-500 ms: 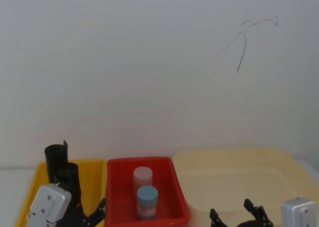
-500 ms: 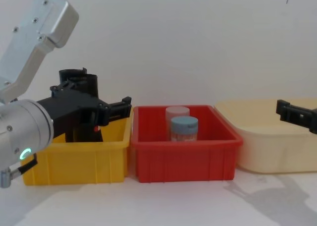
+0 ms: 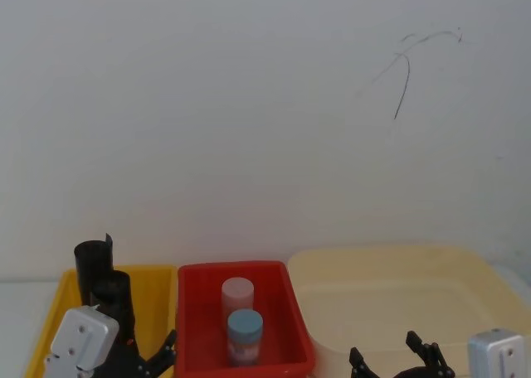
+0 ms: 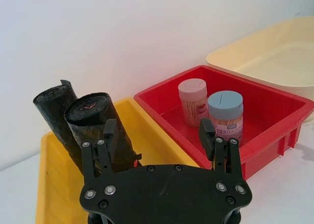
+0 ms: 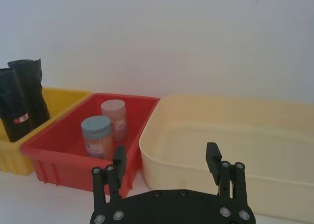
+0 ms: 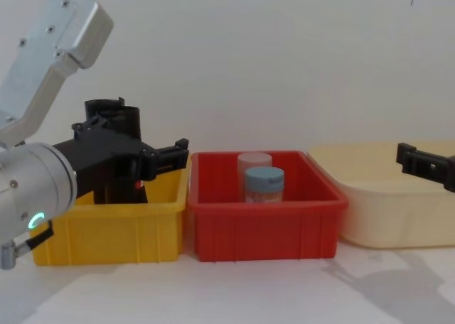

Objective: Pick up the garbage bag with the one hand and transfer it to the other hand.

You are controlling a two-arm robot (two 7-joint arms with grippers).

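Observation:
Two glossy black rolls stand upright in the yellow bin (image 6: 114, 231). The front roll is the garbage bag (image 4: 93, 113) (image 5: 14, 103) (image 3: 114, 295), with a small red-and-white label low on its side. My left gripper (image 4: 158, 135) (image 6: 142, 157) (image 3: 148, 360), on the silver wrist with the green light, hovers open over the yellow bin. One of its fingers (image 4: 109, 135) stands just in front of the bag, and nothing is between the fingers. My right gripper (image 5: 166, 157) (image 3: 386, 353) (image 6: 426, 166) is open and empty near the front of the cream tub (image 5: 221, 116).
The second black roll (image 4: 51, 106) leans behind the bag. The red bin (image 6: 263, 231) in the middle holds a blue-lidded jar (image 6: 264, 185) and a pale-lidded jar (image 3: 237, 293). A white wall rises close behind the bins. Bare white table lies in front of them.

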